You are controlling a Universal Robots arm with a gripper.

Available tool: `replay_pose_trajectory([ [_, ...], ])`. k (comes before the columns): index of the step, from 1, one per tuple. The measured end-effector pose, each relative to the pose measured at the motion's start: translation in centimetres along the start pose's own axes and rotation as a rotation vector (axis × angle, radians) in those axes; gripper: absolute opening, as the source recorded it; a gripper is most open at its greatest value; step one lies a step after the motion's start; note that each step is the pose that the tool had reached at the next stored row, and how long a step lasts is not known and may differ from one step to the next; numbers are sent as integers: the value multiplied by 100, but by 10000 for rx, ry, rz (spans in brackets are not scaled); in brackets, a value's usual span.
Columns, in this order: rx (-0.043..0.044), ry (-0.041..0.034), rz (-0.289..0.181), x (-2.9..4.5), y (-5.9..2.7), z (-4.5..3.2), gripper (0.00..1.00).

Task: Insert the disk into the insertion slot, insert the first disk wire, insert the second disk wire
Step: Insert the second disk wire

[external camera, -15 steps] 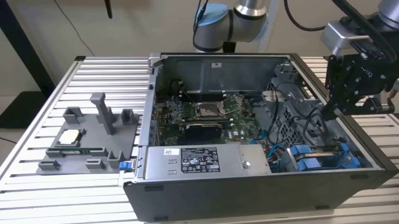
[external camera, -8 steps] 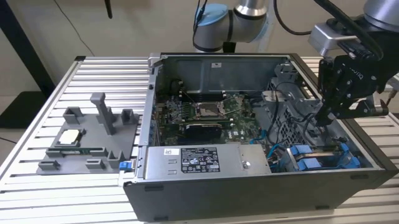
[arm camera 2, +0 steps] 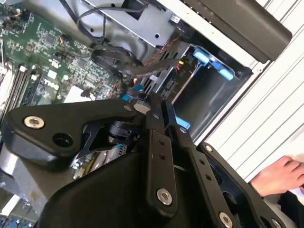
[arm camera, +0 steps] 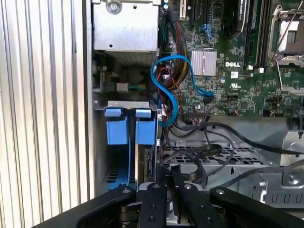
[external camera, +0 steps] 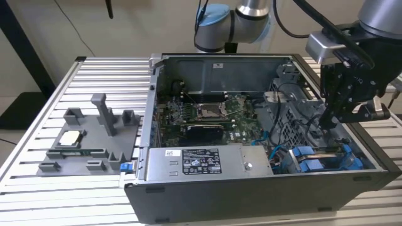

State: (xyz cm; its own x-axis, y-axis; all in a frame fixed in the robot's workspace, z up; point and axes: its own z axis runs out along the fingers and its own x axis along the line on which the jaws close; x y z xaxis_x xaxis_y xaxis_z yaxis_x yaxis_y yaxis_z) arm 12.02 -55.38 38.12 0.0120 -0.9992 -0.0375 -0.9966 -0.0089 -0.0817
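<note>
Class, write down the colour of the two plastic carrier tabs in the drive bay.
Bright blue; the carrier tabs show best in the first wrist view.

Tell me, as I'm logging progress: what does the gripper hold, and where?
It cannot be told: the gripper reaches among the cables near the blue disk carriers, its grasp hidden.

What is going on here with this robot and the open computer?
A robot arm's gripper is lowered into an open computer case on a slatted table, right by the drive bay. The disk, in its blue carrier, sits in that bay. A blue cable loops beside it; whether it is plugged into the disk isn't clear. A person's hand is by the table.
</note>
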Motion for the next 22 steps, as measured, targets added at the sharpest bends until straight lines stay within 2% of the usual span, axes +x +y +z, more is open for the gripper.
replay_pose_trajectory([
  [6,28,-1,0,19,7,74,16],
  [12,29,1,12,47,12,123,16],
  [18,29,-1,27,109,13,171,16],
  [22,29,-1,28,115,14,185,16],
])
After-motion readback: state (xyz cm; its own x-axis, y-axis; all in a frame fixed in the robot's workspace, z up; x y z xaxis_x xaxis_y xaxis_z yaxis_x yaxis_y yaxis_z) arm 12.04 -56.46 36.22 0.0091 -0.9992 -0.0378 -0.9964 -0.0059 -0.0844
